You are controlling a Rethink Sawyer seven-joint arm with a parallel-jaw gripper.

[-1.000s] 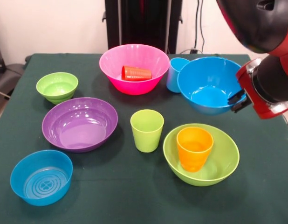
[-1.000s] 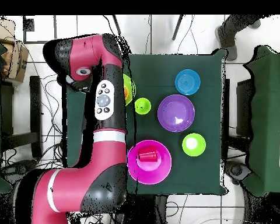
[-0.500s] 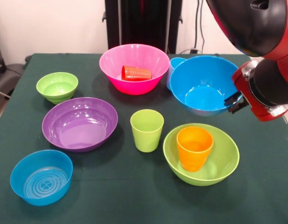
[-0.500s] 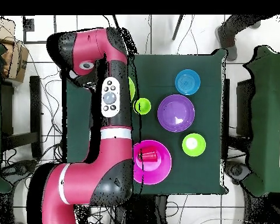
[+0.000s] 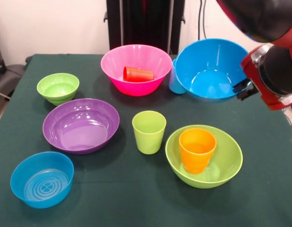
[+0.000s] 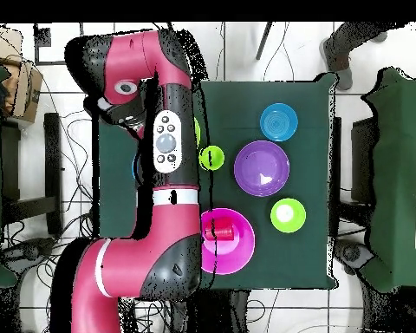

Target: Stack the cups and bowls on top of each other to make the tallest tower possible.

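Observation:
My gripper (image 5: 242, 91) is shut on the right rim of the large blue bowl (image 5: 207, 71) and holds it tilted above the table at the back right. The light blue cup (image 5: 174, 81) stands half hidden behind it. In front, the orange cup (image 5: 197, 150) stands upright in the large lime green bowl (image 5: 227, 165). The lime green cup (image 5: 149, 132) stands alone mid-table. The red cup (image 5: 138, 74) lies on its side in the large pink bowl (image 5: 136, 59). In the overhead view the arm (image 6: 164, 147) hides the gripper and the blue bowl.
The large purple bowl (image 5: 81, 125) sits at the left, the small lime green bowl (image 5: 57, 88) behind it, and the small blue ringed bowl (image 5: 42, 178) at the front left. The robot's pedestal (image 5: 145, 23) stands behind the table. A person's leg (image 6: 350, 39) shows at the overhead view's top.
The gripper has lifted the large blue bowl off the table and tilted it; it now hangs higher at the back right. All other pieces stay where they were.

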